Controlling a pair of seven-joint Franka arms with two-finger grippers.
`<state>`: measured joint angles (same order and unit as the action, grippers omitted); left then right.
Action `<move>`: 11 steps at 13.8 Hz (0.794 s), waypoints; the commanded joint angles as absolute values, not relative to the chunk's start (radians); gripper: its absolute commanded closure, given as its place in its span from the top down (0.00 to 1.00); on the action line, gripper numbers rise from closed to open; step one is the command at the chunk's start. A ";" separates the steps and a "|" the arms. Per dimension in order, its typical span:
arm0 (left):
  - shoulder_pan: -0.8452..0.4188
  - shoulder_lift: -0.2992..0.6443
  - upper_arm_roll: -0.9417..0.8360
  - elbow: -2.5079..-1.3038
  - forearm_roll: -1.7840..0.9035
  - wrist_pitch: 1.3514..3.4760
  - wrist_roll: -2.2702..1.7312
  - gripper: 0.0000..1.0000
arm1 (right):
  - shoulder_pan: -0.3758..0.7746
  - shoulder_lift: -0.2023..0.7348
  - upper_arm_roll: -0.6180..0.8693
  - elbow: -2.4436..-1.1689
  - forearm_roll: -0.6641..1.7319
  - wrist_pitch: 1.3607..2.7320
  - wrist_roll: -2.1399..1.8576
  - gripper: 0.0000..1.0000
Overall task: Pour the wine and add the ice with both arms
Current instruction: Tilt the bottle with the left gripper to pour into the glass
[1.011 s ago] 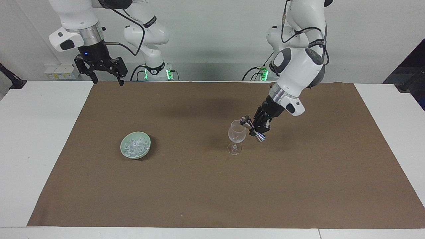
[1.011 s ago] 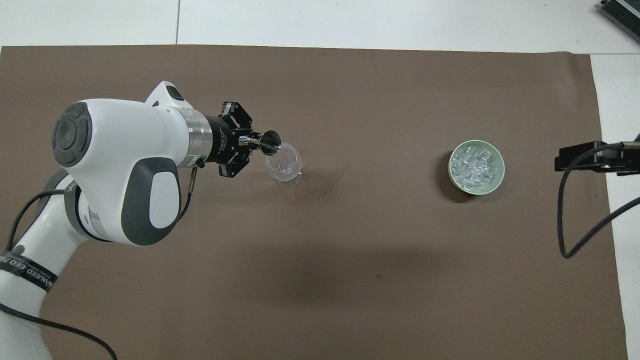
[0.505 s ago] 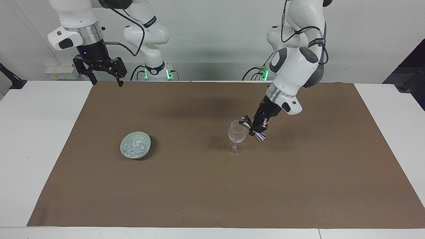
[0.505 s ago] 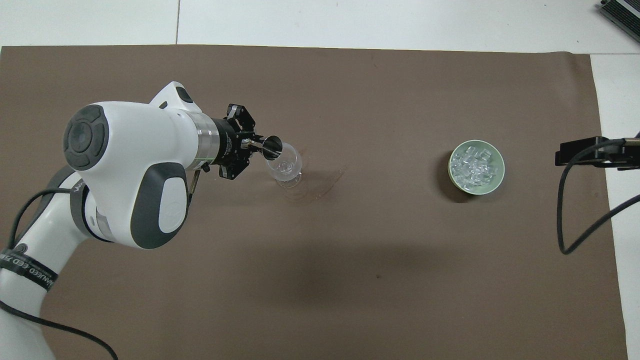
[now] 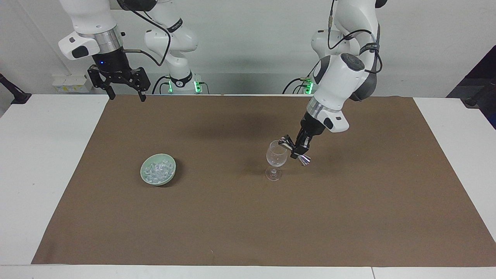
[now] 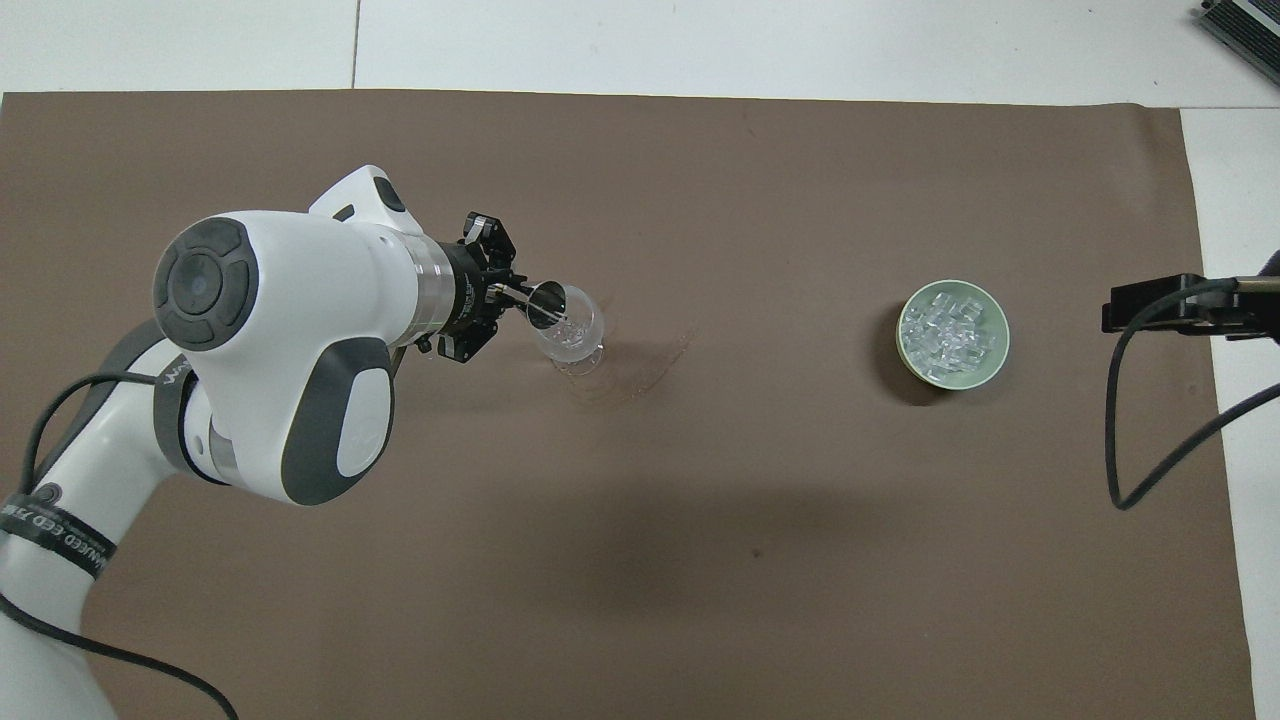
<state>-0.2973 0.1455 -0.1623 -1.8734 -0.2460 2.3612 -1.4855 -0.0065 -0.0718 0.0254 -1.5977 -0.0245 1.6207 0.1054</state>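
- A green bowl (image 5: 158, 174) is sitting on the brown mat (image 5: 248, 217), toward the right arm's end of the table.
- The ice (image 6: 950, 333) is lying in that bowl in a heap of small clear, shiny bits.
- A wine glass (image 5: 276, 159) is standing upright on its foot near the middle of the mat, toward the left arm's end, well apart from the bowl.
- I cannot tell if anything is lying in the glass.
- The left gripper (image 5: 299, 149) is hanging just beside the glass rim, with its fingers pressed together on a small shiny metal cup (image 6: 545, 300).
- The cup is leaning sideways, with its long way slanting down from the rim of the glass toward the left arm's end, and one round end is sitting right at that rim.
- The right gripper (image 5: 124, 92) is waiting up in the air over the mat's edge by its own base, with its fingers spread wide and nothing in them.
- A dark band on the left arm (image 6: 50, 530) is showing white letters, but they are too small for me to read.
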 commanded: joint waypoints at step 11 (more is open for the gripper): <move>-0.333 0.138 -0.144 -1.882 -0.112 2.395 -1.511 0.00 | -0.025 -0.077 0.026 -1.601 0.000 1.618 0.077 1.00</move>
